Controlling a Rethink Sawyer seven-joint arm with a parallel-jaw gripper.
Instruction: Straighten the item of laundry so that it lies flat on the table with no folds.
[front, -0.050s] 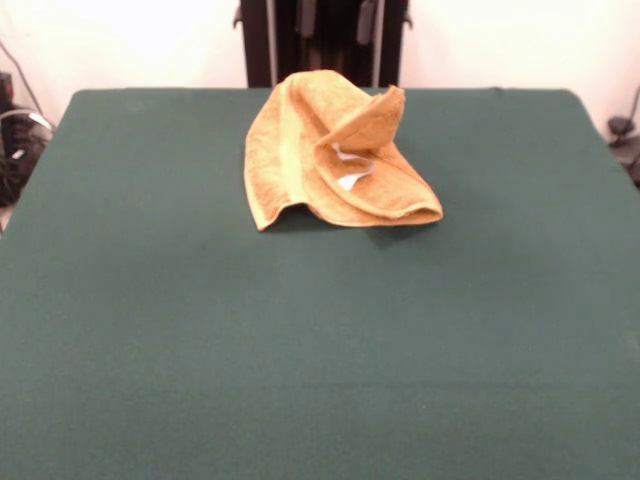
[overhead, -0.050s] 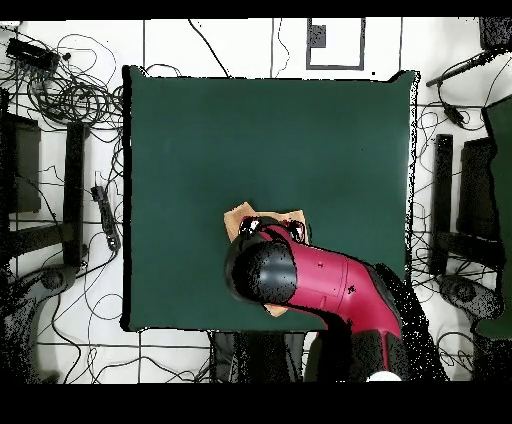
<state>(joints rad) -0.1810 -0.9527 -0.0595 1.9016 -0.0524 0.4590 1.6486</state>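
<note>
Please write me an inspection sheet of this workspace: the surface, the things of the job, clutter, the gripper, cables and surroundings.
Surface: table with a dark green cloth top, bare apart from the towel.
Job's things: golden-orange towel lies crumpled near the far edge in the front view, folded over itself with one corner standing up; a white tag shows in the fold. Not flat yet.
Clutter: nothing seen on the table.
Gripper: over the towel; in the overhead view the red and black arm covers most of the towel.
Cables: many loose black cables on the floor round the table.
Surroundings: white tiled floor, dark stands at both sides.
</note>
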